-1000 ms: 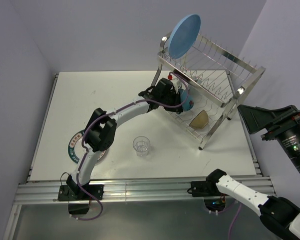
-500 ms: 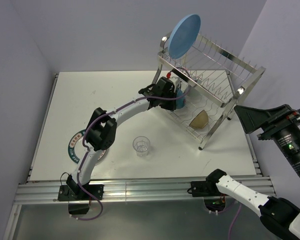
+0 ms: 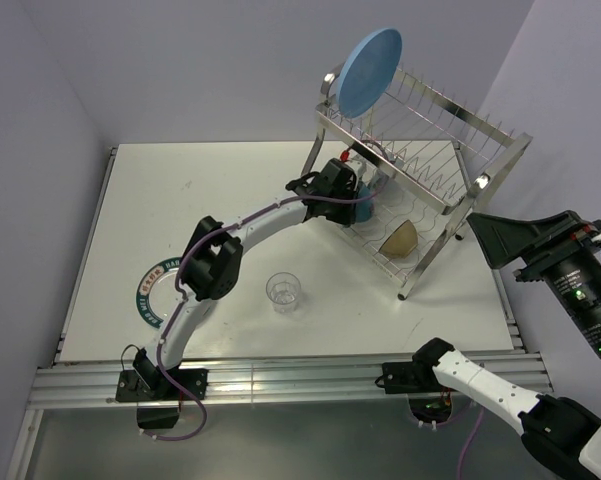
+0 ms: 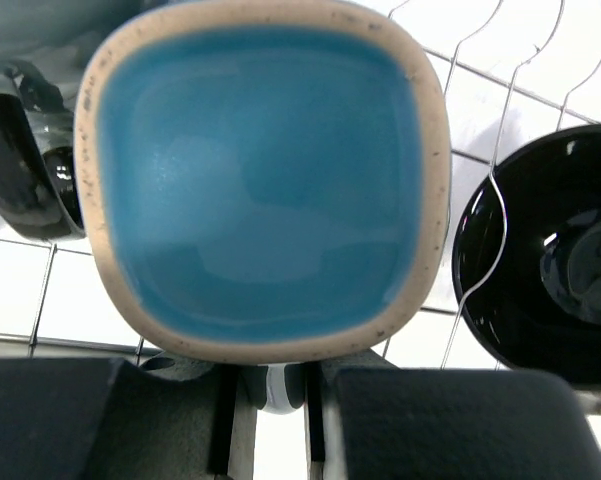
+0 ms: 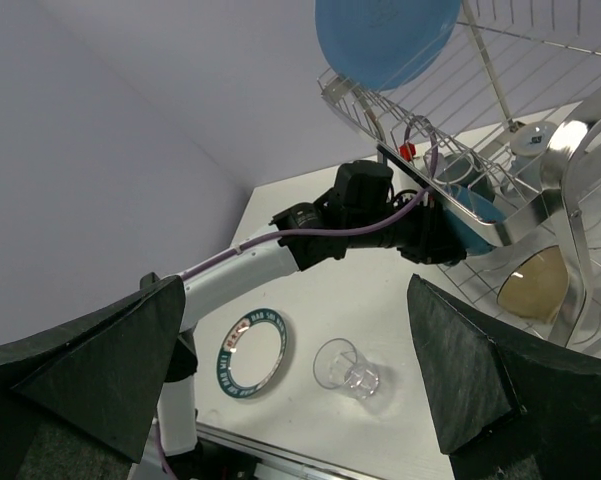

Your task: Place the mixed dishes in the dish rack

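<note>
left fingers [image 4: 60, 420] clamped on blue-glazed cup with speckled cream foot ring, in the lower tier of the silver wire dish rack [image 3: 435, 125], just beside black bowl [image 4: 550, 270]. right fingers [image 5: 90, 370] wide apart, idle. Risk: released off the prongs, cup tips into the bowl or slides down the slant.

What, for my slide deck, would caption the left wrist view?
Left claw holding a blue cup upside down at the dish rack, dark mug left, black bowl right.
</note>
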Robot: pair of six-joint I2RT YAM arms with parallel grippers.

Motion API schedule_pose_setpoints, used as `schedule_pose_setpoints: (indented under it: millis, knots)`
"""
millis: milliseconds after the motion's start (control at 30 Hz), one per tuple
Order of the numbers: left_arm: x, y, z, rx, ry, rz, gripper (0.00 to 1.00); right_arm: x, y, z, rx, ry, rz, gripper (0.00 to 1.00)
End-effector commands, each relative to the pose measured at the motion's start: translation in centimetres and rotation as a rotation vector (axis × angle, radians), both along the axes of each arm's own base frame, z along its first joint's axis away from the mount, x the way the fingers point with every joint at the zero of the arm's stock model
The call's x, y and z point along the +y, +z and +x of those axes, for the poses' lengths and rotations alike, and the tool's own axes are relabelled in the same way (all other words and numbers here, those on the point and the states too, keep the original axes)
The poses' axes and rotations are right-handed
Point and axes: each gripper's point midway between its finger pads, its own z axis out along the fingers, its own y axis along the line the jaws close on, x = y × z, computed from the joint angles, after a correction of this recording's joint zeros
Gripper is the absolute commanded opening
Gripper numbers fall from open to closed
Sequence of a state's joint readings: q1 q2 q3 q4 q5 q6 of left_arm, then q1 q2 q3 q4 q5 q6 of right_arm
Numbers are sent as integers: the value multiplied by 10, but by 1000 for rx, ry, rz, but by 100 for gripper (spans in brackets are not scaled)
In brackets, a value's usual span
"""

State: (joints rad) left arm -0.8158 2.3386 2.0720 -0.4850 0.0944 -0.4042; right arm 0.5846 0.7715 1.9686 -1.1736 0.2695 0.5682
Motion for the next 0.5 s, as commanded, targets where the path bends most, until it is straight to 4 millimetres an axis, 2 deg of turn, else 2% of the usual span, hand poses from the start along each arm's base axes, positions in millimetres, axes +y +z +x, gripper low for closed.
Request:
schedule_pose_setpoints:
  millis: [0,100,133,233,267,367,467]
  knots:
    - [-20,41,11,-116,-12,-67,2,-3,7,0,-28,-16,23,100]
    - [-20,41,11,-129,-8,-54,15,-3,5,1,-26,-17,19,100]
    - [-21,41,9,-129,-11,-52,23,-3,4,1,-23,-17,17,100]
    - [-20,39,9,-130,-9,-40,37,-2,3,2,-22,-16,12,100]
    - [-21,38,7,-131,-12,-38,44,-2,3,2,-25,-15,13,100]
    - [-22,40,4,-144,-18,-31,55,-2,3,2,-26,-16,10,100]
    - [-21,42,5,-152,-10,-32,60,-2,3,2,-26,-15,4,100]
